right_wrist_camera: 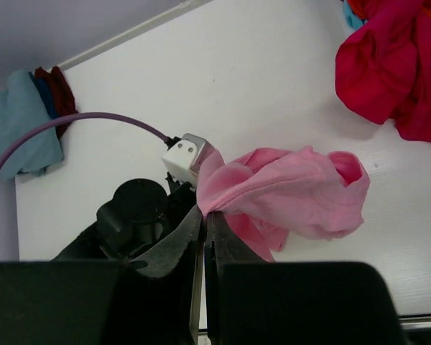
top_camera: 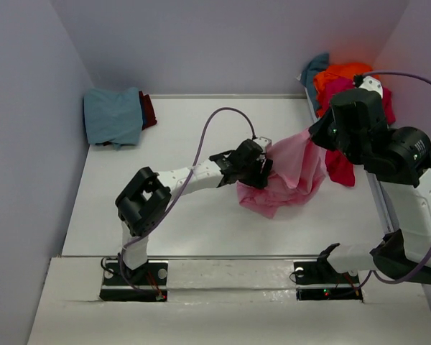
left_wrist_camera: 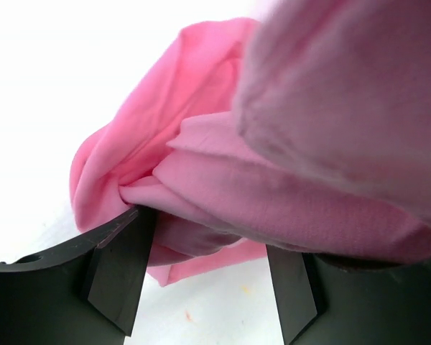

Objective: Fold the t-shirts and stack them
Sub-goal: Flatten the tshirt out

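The pink t-shirt (top_camera: 291, 176) lies crumpled at centre right of the top view on the white table (top_camera: 165, 215), with one corner drawn up and to the right. The right gripper (top_camera: 312, 134) is clamped on that raised corner. In the right wrist view its jaws (right_wrist_camera: 203, 215) are pressed together at lower centre with the pink cloth (right_wrist_camera: 294, 190) pinched between the tips and spreading to the right. The left gripper (top_camera: 263, 171) sits against the left side of the same garment. In the left wrist view its jaws (left_wrist_camera: 208, 287) stand apart at the bottom of the frame, and a bunched fold of the pink cloth (left_wrist_camera: 273, 194) lies across the gap, touching the left-hand finger (left_wrist_camera: 118, 277). No clamping on the fold is visible. A folded teal-blue t-shirt (top_camera: 113, 115) rests at upper left of the top view, with a dark red t-shirt (top_camera: 149, 110) just beside it on its right. A loose pile sits at upper right, containing an orange t-shirt (top_camera: 341, 74) and a crimson t-shirt (top_camera: 339, 167). A purple cable (top_camera: 215, 118) arcs above the left arm.
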Motion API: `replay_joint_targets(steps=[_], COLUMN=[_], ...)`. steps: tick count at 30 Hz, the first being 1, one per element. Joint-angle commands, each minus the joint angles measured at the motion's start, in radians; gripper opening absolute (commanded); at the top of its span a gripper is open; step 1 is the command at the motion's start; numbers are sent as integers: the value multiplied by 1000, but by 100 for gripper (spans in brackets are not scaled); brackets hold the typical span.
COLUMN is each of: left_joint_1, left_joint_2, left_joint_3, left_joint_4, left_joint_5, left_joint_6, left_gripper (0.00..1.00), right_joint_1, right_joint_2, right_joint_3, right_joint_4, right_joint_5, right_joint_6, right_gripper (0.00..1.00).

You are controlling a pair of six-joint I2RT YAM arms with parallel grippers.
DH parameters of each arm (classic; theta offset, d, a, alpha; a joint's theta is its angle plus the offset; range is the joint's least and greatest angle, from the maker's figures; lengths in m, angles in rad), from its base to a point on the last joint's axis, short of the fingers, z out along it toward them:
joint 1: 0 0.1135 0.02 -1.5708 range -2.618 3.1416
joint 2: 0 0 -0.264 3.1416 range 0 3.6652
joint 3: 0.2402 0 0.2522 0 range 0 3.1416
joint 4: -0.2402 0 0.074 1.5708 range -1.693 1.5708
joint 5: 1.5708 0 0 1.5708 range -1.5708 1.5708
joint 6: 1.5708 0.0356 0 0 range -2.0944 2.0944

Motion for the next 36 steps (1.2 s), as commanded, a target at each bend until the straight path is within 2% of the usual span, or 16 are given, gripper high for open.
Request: replay_joint_targets(steps=[1,4,7,9,10,15,16,17,18,19,21,22,23,26,32,36], left_joint_1=[-2,7,33,60,60,60,60,60,60,60,60,69,69,107,136,136], left_joint_2=[25,49,112,144,147,164,163,158,154,131,108,82,69,20,-220,-349], left_joint_3=[116,182,243,254,246,236,234,233,228,222,202,176,165,107,-86,-99], left_joint_4=[17,22,-4,-23,-18,-10,-11,-9,-4,-1,5,18,22,49,152,148], left_joint_5=[-120,-169,-145,-89,-74,-28,-32,-45,-46,-48,-58,-110,-120,-140,-239,-338], left_joint_6=[41,53,33,0,-14,-13,-13,-16,-16,-10,-8,-10,-13,-34,-57,-36], left_gripper=[73,74,72,57,43,34,22,17,17,23,23,11,6,6,6,6], right_joint_1=[4,4,4,4,4,4,4,4,4,4,4,4,4,4,4,4], right_joint_2=[-46,-55,-61,-60,-63,-68,-66,-63,-63,-61,-60,-58,-57,-52,-38,-26], right_joint_3=[42,11,14,20,19,-10,-17,-21,-21,-21,-21,-20,-18,-15,-33,-63], right_joint_4=[-103,-103,-103,-103,-103,-101,-103,-103,-103,-103,-103,-103,-103,-103,-97,-77], right_joint_5=[18,13,18,19,19,14,11,10,8,10,13,14,14,14,5,-1], right_joint_6=[-6,13,8,-4,-4,3,3,2,0,0,-1,-3,-3,-7,-10,-16], right_gripper=[7,7,7,7,7,7,7,7,7,7,7,7,7,7,7,7])
